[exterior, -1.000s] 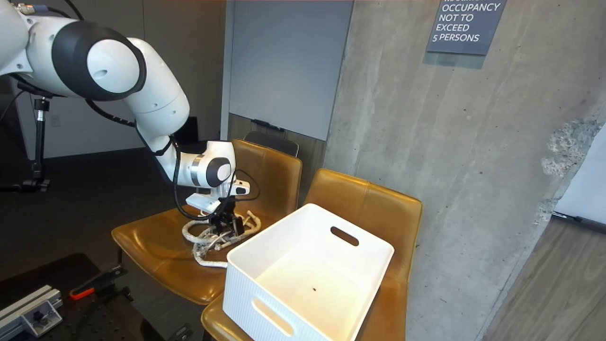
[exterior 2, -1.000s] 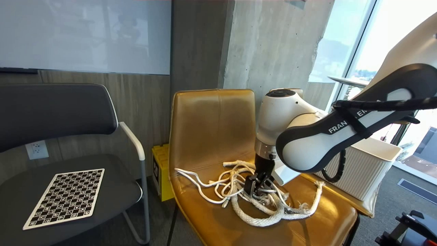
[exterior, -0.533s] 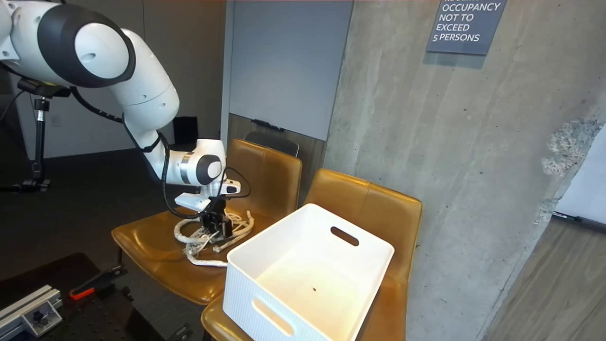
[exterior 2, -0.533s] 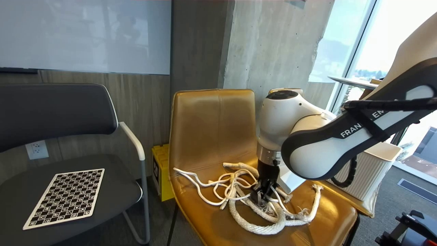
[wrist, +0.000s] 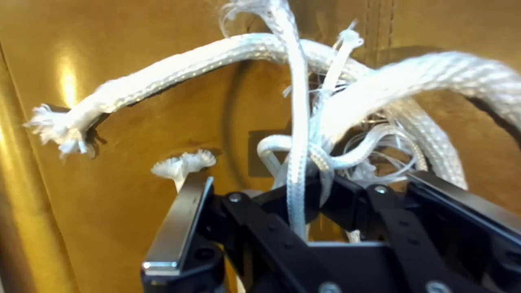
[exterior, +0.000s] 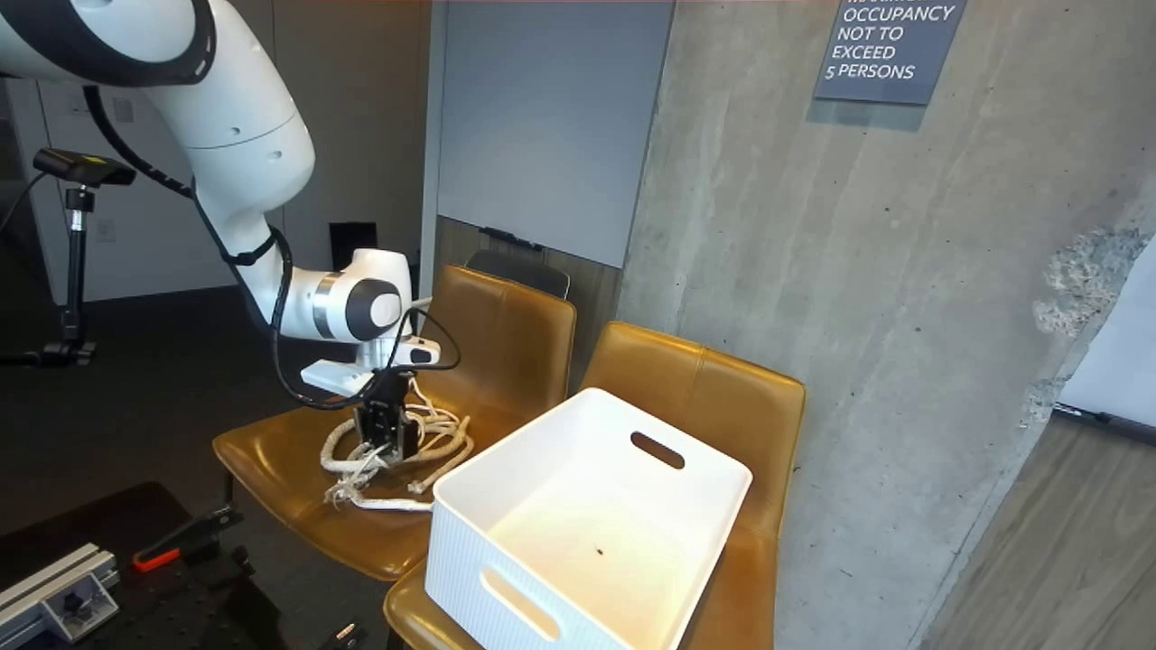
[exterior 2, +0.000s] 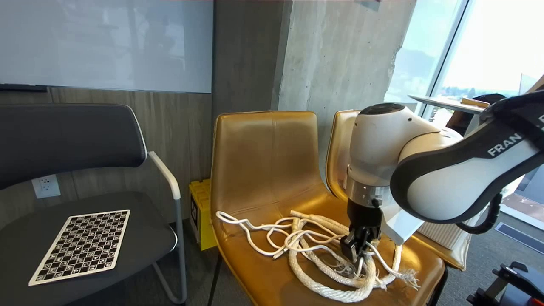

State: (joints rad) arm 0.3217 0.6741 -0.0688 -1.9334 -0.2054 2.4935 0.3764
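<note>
Rope lies in a loose tangle on the seat of a tan chair, and the fingers are pinched closed on a few of its strands, toward the right of the heap in an exterior view. A white bin stands to the right, on the neighbouring chair. The hold looks partial: most coils lie outside it, so their weight could drag the smooth braid out of the pinch. A thin cord crosses the finger links and could snag there if they part. Slack trailing to the left might hook the chair's edge, and the frayed ends could unravel under a tug.
</note>
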